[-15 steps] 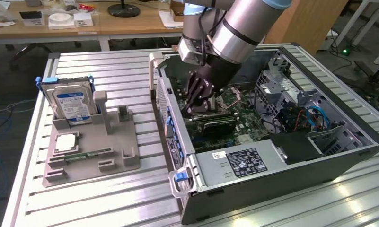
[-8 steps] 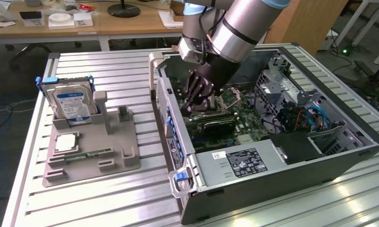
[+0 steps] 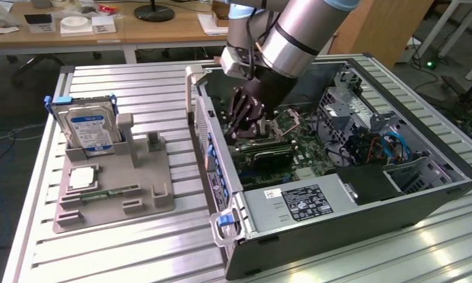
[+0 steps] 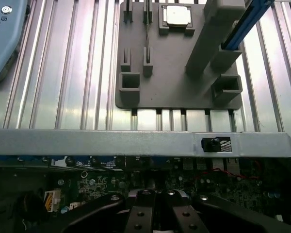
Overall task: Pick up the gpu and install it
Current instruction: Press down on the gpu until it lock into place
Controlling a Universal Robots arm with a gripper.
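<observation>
Your gpu (image 3: 268,155) sits inside the open computer case (image 3: 322,242). It is a dark slab standing on edge on the green motherboard (image 3: 318,159), near the case's middle. In front of it, nearer the exterior camera, is the labelled power supply (image 3: 299,203).

Your gripper (image 3: 247,131) reaches down into the case near the card's end. Its black fingers are drawn together. From these angles you cannot tell whether they pinch the card or only meet clear of it. In the wrist view the fingers (image 4: 146,206) converge low over the board, close to the case's grey side wall (image 4: 111,143).

Room is tight here: that wall runs beside the gripper on the exterior view's left, and the drive cage (image 3: 353,112) stands on the right.

Outside the case, on the exterior view's left, a grey holder tray (image 3: 110,209) rests on the slatted metal table (image 3: 125,253). It carries a hard drive (image 3: 90,130), a processor chip (image 3: 82,177) and a memory stick (image 3: 110,193).
</observation>
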